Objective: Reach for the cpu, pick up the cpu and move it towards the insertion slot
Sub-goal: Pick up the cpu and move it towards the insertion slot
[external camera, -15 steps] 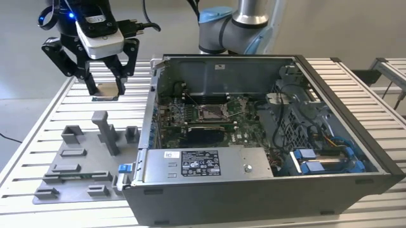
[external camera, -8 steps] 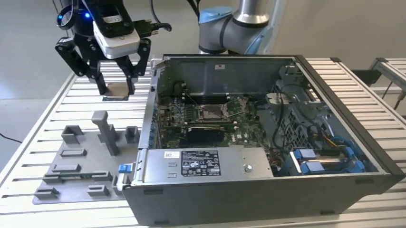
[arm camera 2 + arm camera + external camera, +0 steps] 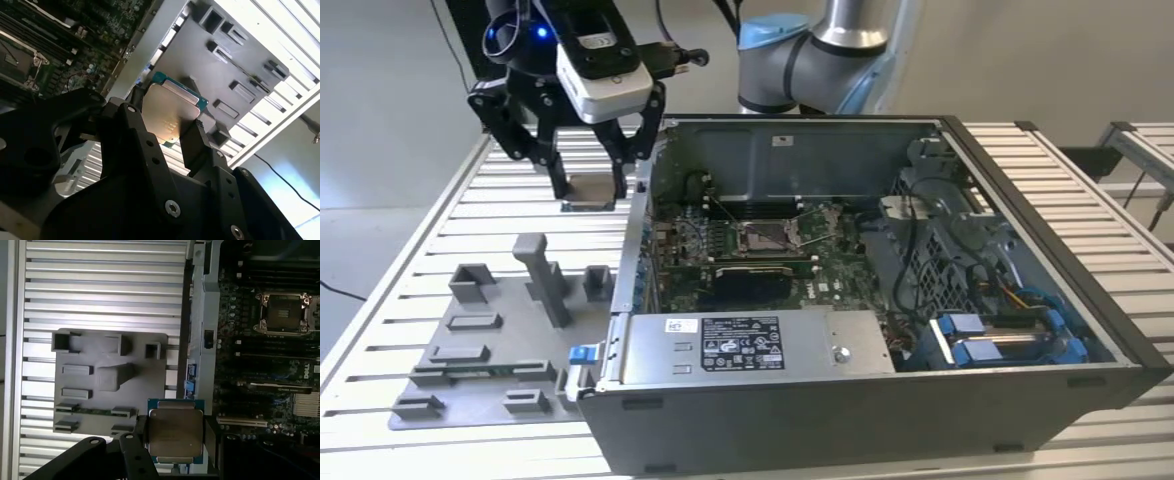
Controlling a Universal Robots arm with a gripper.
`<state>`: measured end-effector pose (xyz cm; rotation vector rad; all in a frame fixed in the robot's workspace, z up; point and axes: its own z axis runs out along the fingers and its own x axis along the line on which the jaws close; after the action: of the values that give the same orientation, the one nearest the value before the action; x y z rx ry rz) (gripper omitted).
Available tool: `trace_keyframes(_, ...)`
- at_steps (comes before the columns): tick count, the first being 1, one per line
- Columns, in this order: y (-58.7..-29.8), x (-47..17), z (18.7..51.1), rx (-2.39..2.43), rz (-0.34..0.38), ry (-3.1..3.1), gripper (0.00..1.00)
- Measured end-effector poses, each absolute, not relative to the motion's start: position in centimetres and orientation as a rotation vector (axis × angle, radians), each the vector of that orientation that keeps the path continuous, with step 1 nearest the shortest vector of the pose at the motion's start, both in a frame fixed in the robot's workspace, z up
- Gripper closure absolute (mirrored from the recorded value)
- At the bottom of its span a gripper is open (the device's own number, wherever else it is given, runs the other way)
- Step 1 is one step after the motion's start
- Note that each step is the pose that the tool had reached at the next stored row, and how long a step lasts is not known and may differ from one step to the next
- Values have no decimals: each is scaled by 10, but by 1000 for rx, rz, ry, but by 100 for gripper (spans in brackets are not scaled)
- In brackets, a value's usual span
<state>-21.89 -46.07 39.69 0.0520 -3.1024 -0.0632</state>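
The cpu is a thin square chip with a silvery top, held off the table between my fingers. My gripper is shut on it, hanging over the slatted table just off the open computer case's side wall, on the exterior view's left. Both wrist views show the cpu clamped by its edges, its metal lid facing the cameras and a teal rim around it. The insertion slot is a silver-framed square socket on the green board inside the case, well apart from the chip.
A grey fixture plate with upright blocks lies on the slatted table beneath and in front of the gripper. The black computer case stands open on its side, its wall between gripper and socket. A metal power supply box fills its near side.
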Motion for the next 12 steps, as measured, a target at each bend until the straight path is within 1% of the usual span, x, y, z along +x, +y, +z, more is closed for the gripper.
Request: trace_keyframes(12, -461, -188, 397, 52, -63, -3097, 100)
